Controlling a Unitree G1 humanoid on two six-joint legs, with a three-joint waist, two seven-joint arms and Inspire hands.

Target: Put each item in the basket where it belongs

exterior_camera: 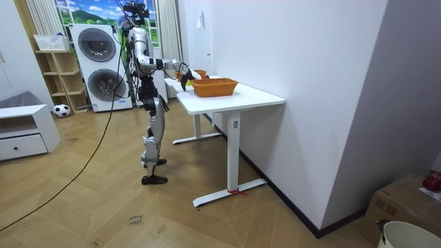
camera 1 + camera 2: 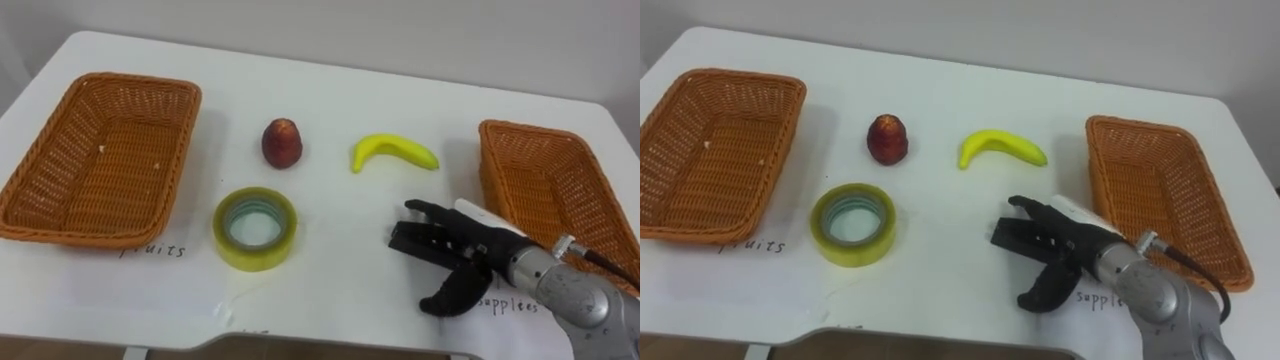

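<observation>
On the white table (image 2: pixel 340 280) a dark red fruit (image 2: pixel 282 143) stands upright, with a yellow banana (image 2: pixel 395 152) lying to its right. Nearer me, a yellow-green roll of tape (image 2: pixel 256 228) lies flat. An empty wicker basket (image 2: pixel 40 140) sits at the left over a handwritten fruits label (image 2: pixel 155 250). A second empty wicker basket (image 2: pixel 497 175) sits at the right by a supplies label (image 2: pixel 510 305). My right hand (image 2: pixel 455 240) hovers low, right of the tape and below the banana. It is open, fingers straight and pointing left, thumb hanging down, holding nothing.
In the room view I stand at the long side of the white desk (image 1: pixel 255 96), which bears a basket (image 1: pixel 214 86) and stands against the wall. Washing machines (image 1: pixel 103 65) stand behind me. The desk's near edge (image 2: pixel 300 345) runs below the tape.
</observation>
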